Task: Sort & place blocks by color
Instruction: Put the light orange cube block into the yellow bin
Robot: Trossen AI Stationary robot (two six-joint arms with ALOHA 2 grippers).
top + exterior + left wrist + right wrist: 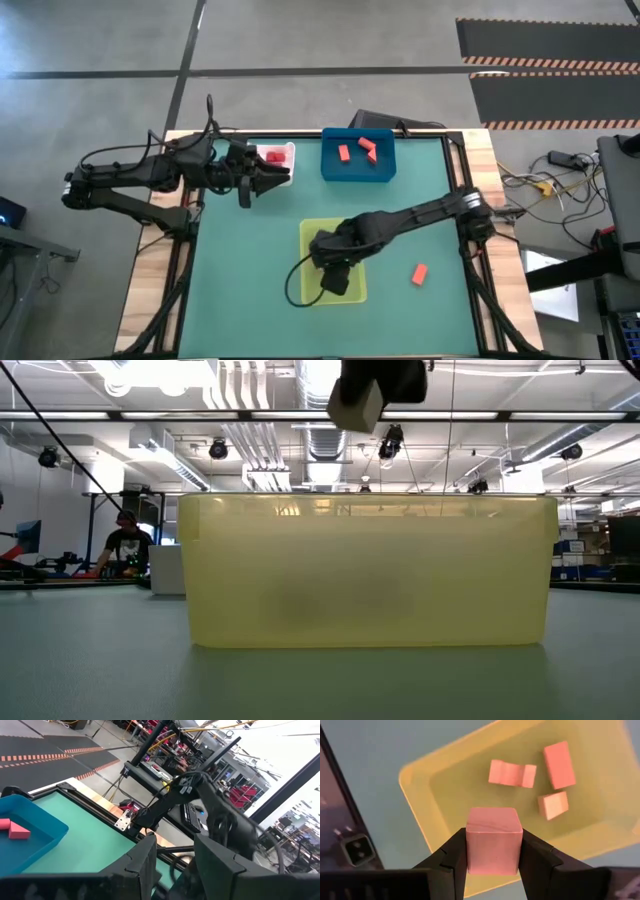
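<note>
My right gripper (494,845) hovers over the yellow-green bin (320,232), shut on a pale tan wooden cube (494,840). In the low view the cube (357,405) hangs above the bin (370,570). Three more pale blocks (511,773) lie on the bin's floor. My left gripper (278,178) waits open and empty beside the white bin (277,155), which holds red blocks. The blue bin (358,155) holds coral blocks (367,150). One coral block (419,272) lies flat on the table to the right of the yellow-green bin. My right gripper pinches the cube by two opposite side faces (470,845), one finger on each. The fingers (537,857) come from above, pointing down. The cube is lifted clear, tilted, above the open yellow-green bin (412,780).
The white and blue bins stand side by side along the table's far edge. A black cable loops from my right wrist above the left edge of the yellow-green bin. Bare green mat lies near the front and on the left. A person (125,545) sits in the room beyond.
</note>
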